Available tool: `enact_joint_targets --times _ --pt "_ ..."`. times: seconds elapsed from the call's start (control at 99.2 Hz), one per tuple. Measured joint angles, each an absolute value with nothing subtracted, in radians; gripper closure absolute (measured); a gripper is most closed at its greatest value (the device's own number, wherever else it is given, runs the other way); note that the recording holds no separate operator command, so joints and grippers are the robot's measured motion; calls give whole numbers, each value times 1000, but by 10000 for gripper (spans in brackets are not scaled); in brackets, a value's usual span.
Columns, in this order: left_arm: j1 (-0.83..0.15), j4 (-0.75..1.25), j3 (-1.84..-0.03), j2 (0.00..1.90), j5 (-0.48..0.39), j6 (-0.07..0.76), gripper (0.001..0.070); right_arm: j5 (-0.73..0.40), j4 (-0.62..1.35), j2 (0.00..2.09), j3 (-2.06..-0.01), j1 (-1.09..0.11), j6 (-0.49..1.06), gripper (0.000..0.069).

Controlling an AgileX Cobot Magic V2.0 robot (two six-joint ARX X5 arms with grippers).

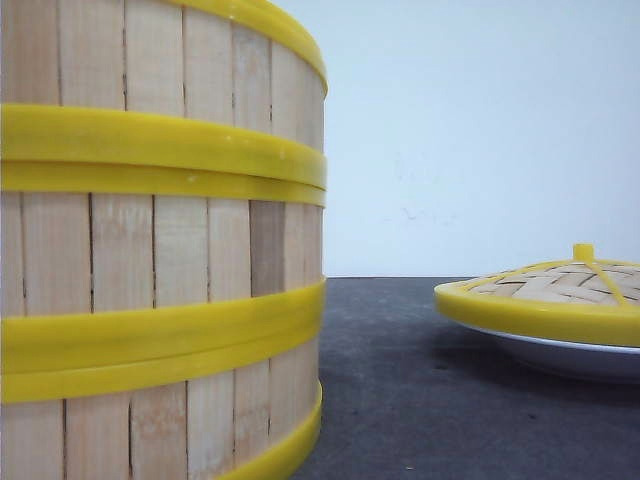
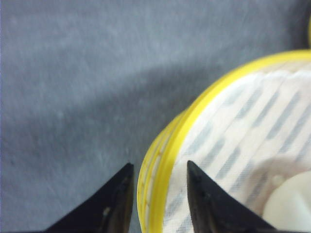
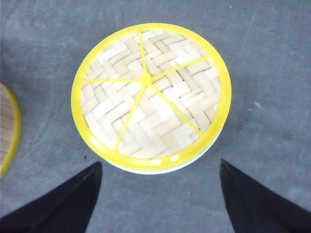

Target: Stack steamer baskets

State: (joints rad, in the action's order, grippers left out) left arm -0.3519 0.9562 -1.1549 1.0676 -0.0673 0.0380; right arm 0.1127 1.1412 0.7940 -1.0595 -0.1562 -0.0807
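- Desk (image 3: 272, 73) surface is dark grey, matte and faintly felt-like, lying under both tools.
- Steamer baskets (image 1: 160, 250) stand stacked three high at the left of the front view: walls of vertical pale bamboo slats, banded by thick glossy yellow plastic rims where one meets the next.
- Top basket rim (image 2: 167, 155), a smooth yellow ring, runs between the fingers of the left tool (image 2: 159, 177); inside it lies a pale liner with grey stripes, and something round and whitish, blurred.
- Lid (image 3: 150, 94), domed, woven in herringbone bamboo with a yellow rim, yellow ribs and a small knob, sits on a white shallow plate (image 1: 570, 355) just ahead of the right tool (image 3: 160, 170).
- Left tool: black pointed fingers slightly apart, straddling the rim; contact cannot be told.
- Right tool: fingers wide apart, holding nothing.
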Motion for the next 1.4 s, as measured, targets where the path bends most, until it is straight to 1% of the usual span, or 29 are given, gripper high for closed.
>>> enact_joint_targets --times 0.071,0.232,0.282,0.504,0.766,0.938,1.039,1.291,1.341,1.402 --pt "-350 941 -1155 1031 -44 38 516 126 1121 825 -1060 -156 -78 215" --pt "-318 942 -1155 959 66 33 516 179 1055 899 -1060 -156 -70 215" --pt "-303 944 -1155 942 81 33 516 187 1034 926 -1060 -157 -59 215" --pt "-238 961 -1155 907 83 26 516 188 979 1061 -1060 -192 -13 215" --pt "-229 976 -1155 909 83 26 516 177 888 1243 -1060 -229 12 218" --pt "-229 976 -1155 908 83 26 516 134 819 1333 -1060 -234 18 299" --pt "-229 976 -1155 908 83 26 516 131 799 1372 -1059 -235 20 313" --pt "-229 976 -1155 908 83 26 516 131 773 1449 -1059 -236 20 320" --pt "-229 976 -1155 908 83 26 516 130 770 1456 -1059 -237 20 338" --pt "-229 976 -1155 908 83 26 516 128 765 1459 -1059 -241 20 383"
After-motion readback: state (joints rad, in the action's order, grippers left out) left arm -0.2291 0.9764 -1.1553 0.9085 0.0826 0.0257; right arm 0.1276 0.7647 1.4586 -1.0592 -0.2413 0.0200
